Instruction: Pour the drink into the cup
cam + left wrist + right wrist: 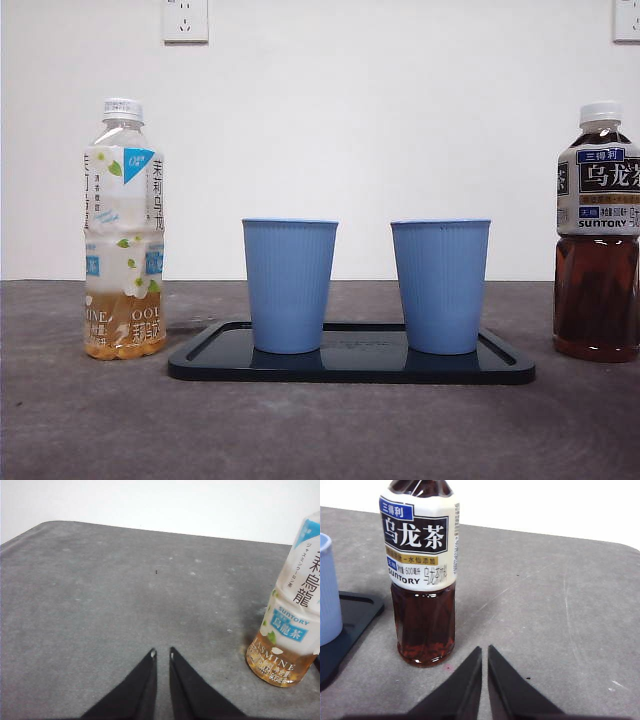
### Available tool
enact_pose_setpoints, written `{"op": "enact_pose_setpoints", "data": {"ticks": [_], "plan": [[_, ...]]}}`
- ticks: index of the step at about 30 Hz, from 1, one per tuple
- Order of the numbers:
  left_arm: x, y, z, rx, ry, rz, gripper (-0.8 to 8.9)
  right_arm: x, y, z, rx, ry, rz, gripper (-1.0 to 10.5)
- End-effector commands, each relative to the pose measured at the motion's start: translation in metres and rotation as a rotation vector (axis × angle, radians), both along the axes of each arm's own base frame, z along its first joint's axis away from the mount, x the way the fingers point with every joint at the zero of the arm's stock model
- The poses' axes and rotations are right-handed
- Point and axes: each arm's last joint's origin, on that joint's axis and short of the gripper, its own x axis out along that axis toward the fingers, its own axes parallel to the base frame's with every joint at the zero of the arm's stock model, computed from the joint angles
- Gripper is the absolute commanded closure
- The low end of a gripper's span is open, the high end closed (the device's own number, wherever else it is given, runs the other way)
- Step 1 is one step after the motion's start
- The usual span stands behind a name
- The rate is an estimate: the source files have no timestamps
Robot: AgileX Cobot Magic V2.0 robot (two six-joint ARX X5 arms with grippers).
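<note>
Tray: black tray [350, 368] lies nearest the front camera, flat on the grey table [90, 420].
Cups: left cup [289, 285] and right cup [440, 285], both blue and ribbed, stand upright on the tray, apart from each other; contents hidden from this level.
Oolong bottle: dark tea, white cap on, upright on the table just beside the tray's right end [597, 235].
Jasmine bottle: pale tea low in it, cap on, upright off the tray's left end [124, 230].
Right gripper: above the table near the oolong bottle's base, not touching it [485, 650]; jaws nearly pressed together, a thin slit between the tips, empty.
Left gripper: over bare table, jasmine bottle to one side [162, 654]; jaws appear almost closed, empty.
</note>
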Motion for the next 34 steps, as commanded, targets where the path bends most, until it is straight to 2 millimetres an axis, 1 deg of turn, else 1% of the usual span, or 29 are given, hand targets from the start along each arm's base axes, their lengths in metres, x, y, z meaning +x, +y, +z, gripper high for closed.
{"op": "enact_pose_setpoints", "data": {"ticks": [1,34], "plan": [[0.0008,0.0003,-0.0071,-0.002,0.022,0.005,7.76,0.0007,-0.0003,-0.0029,0.013,0.001,-0.008,9.3],[0.0008,0.0003,-0.007,-0.002,0.022,0.005,7.76,0.0008,-0.0003,-0.0016,0.013,-0.012,-0.008,9.3]]}}
